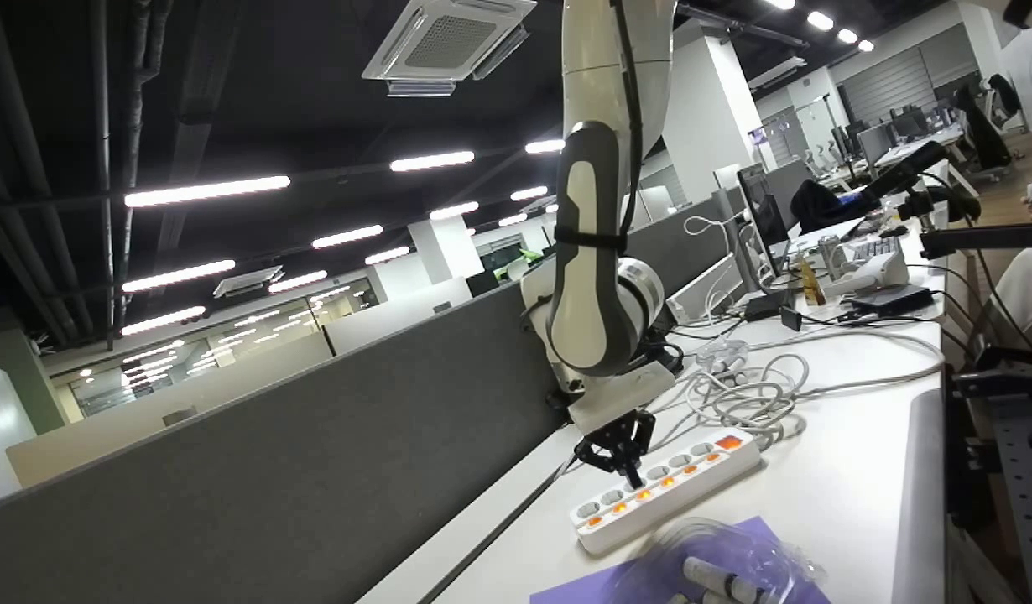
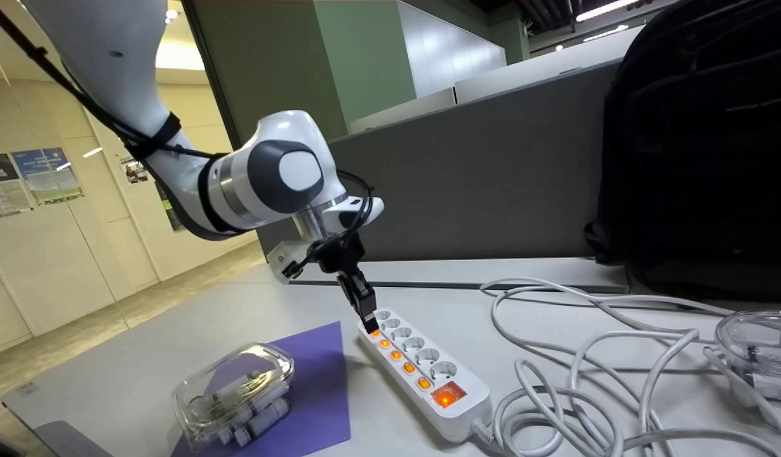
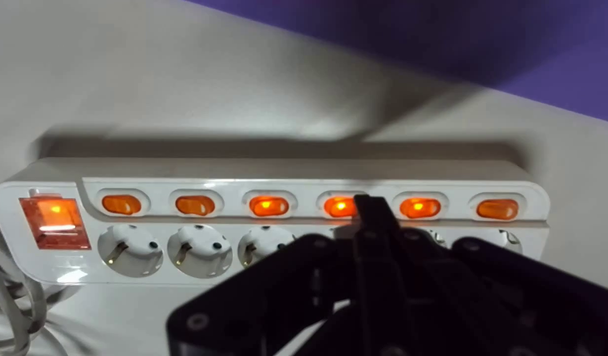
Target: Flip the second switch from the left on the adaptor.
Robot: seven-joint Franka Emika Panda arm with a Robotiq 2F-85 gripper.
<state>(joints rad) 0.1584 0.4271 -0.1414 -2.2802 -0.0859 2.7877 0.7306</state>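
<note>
The adaptor, a white power strip (image 1: 675, 497), lies on the white desk; it also shows in an exterior view (image 2: 414, 357) and across the wrist view (image 3: 305, 198). In the wrist view its large red main switch (image 3: 54, 222) glows at the left end. Of the small orange switches, the three in the middle and right of middle glow; the two leftmost and the rightmost look unlit. My gripper (image 3: 377, 200) is shut and empty, pointing down over the strip. Its tip covers the right end of a lit switch (image 3: 338, 206). I cannot tell whether it touches. The fingers hide some sockets.
A purple sheet (image 2: 327, 387) with a clear plastic box (image 2: 232, 381) of white tubes lies beside the strip. Tangled white cables (image 2: 543, 406) lie at its cord end. A grey partition (image 1: 357, 445) runs behind the desk. A black backpack (image 2: 701, 146) stands against it.
</note>
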